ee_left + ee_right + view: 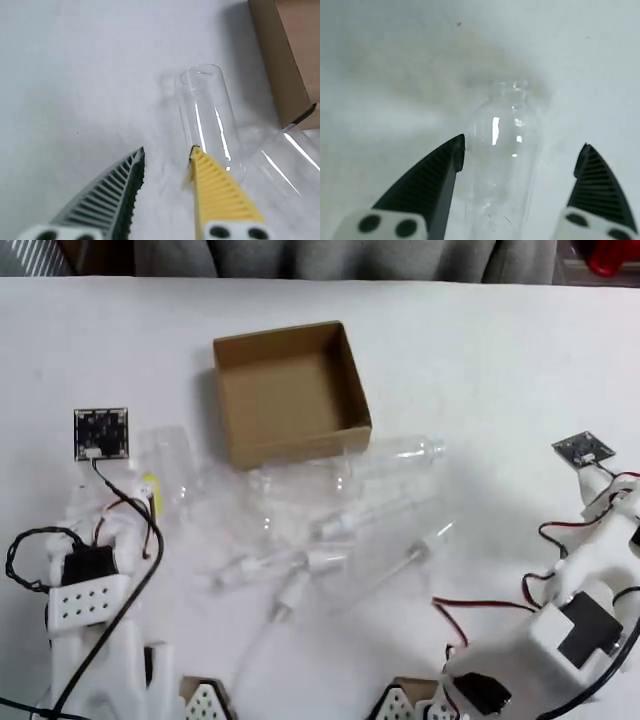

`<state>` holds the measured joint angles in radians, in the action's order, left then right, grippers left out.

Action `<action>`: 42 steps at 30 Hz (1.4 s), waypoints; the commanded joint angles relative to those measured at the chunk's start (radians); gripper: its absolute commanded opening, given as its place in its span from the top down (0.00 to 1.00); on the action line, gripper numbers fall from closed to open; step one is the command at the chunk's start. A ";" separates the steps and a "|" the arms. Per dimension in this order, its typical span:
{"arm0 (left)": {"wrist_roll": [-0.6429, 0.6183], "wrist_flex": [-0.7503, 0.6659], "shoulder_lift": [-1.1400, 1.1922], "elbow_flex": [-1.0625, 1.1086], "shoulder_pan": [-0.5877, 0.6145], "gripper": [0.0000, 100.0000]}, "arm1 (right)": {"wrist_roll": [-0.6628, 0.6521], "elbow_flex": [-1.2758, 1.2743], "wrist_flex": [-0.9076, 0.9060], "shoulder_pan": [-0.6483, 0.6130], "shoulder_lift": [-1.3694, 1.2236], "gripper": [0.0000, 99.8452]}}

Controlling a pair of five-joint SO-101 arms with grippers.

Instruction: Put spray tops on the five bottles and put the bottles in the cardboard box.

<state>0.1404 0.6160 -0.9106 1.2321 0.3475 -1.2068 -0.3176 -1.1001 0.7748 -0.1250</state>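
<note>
The table (480,350) is holding the cardboard box (300,445) upper centre, bottles (390,462) and spray tops (310,562) strewn below. Both grippers are gaping open: left gripper (168,150) beside one bottle (210,115), right gripper (523,142) straddling another bottle (497,180). Centring first looks wise before squeezing.

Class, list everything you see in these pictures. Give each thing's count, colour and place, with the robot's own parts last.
Table: one, white, under everything.
Cardboard box: one, brown, open-topped, mid-table toward the far side.
Bottles: several, clear, exact count hard to tell, lying on the table beside and in front of the box.
Spray tops: several, white with thin tubes, count unclear, lying loose on the near side of the bottles.
Left end effector: one, grey and yellow fingers, open, beside a lying bottle near the box.
Right end effector: one, black fingers, open, above a lying bottle.
</note>
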 commanded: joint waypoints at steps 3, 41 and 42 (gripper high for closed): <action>0.006 -0.028 0.001 0.000 -0.012 0.84 | -0.015 0.051 -0.012 0.002 -0.002 0.69; 0.006 -0.025 0.001 0.000 -0.012 0.84 | -0.192 0.049 -0.065 0.008 -0.007 0.72; 0.006 -0.025 0.001 0.000 -0.012 0.84 | -0.232 0.046 -0.062 0.004 -0.007 0.72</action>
<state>0.1404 0.6160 -0.9106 1.2321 0.3475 -1.3725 -0.3161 -1.1630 0.8025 -0.1389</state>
